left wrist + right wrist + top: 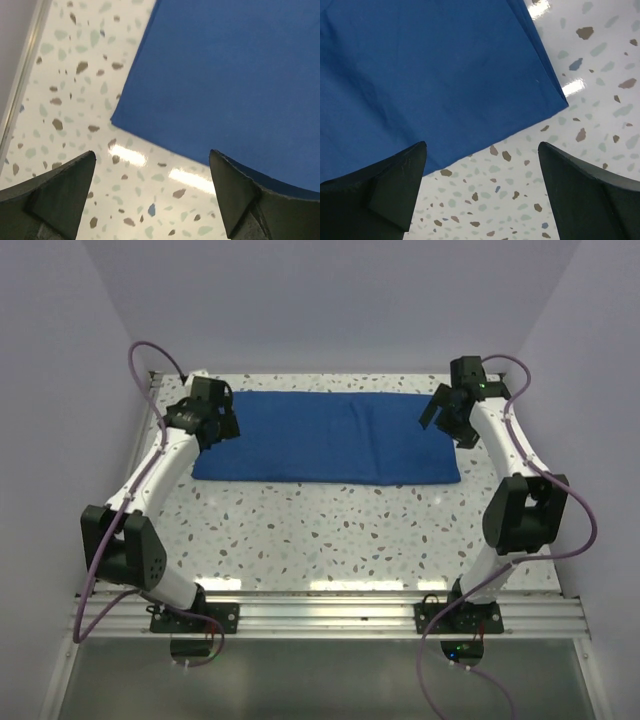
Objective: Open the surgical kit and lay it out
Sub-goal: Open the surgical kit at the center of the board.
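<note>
Your left hand (152,156) is hanging wide open over a corner at the left end of the royal-blue cloth wrap (330,438), gripping nothing. Your right hand (482,145) is hovering open and empty at the right end. The wrap is lying flat on the speckled surface (330,530).

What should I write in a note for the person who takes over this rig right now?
Left pincer: open, empty, at the left end of the blue cloth.
Right pincer: open, empty, at its right end.
Cloth lies flat as a long strip across the table. No tray or instruments in view.
Done: cloth spread out lengthwise.
Left: probably unfold further and lay out the contents.
</note>
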